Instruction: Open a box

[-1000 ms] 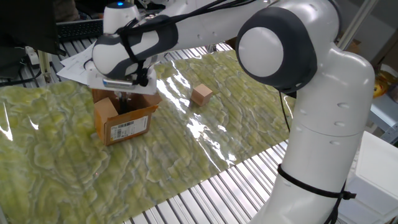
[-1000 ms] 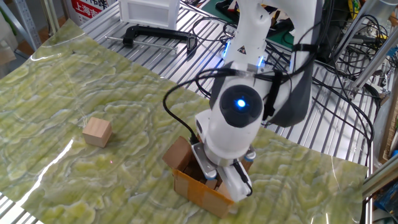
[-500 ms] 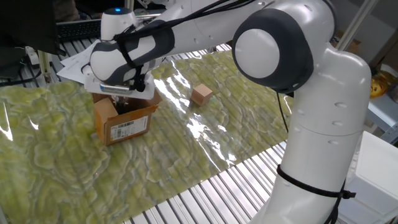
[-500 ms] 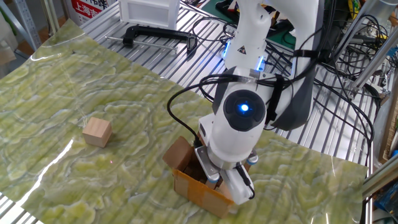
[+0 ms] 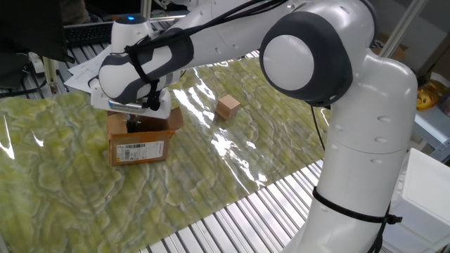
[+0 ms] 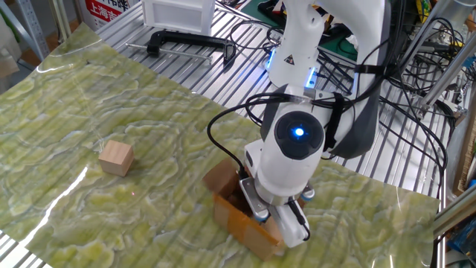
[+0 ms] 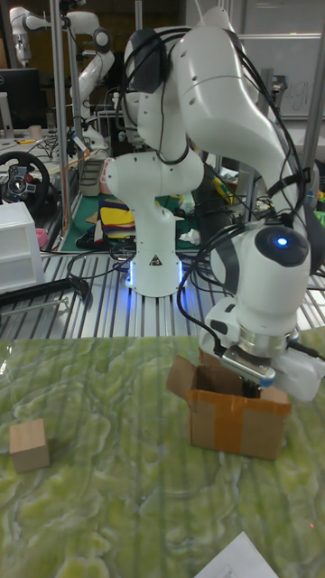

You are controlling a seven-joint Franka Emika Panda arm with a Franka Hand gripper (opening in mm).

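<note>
The box [image 5: 138,139] is a small brown carton on the green mat, its white barcode label turned toward the camera in one fixed view. Its top flaps stand open: one sticks out to the left in the tall fixed view [image 7: 183,380]. My gripper [image 5: 133,119] reaches down into the box's open top, and its fingertips are hidden behind the carton walls and the wrist. The other fixed view shows the box [image 6: 239,221] mostly covered by the gripper [image 6: 254,206]. In the tall fixed view the gripper [image 7: 254,381] sits at the box's [image 7: 236,421] upper rim.
A small plain tan cube [image 5: 227,107] lies apart on the mat, also in view as the cube [image 6: 116,158] and the cube [image 7: 29,445]. White paper [image 5: 81,72] lies beyond the box. A white bin [image 6: 177,15] and a black tool [image 6: 167,41] rest on the slatted table.
The box has turned on the mat so that its label side faces the camera more squarely. My gripper has shifted with it, staying inside the open top.
</note>
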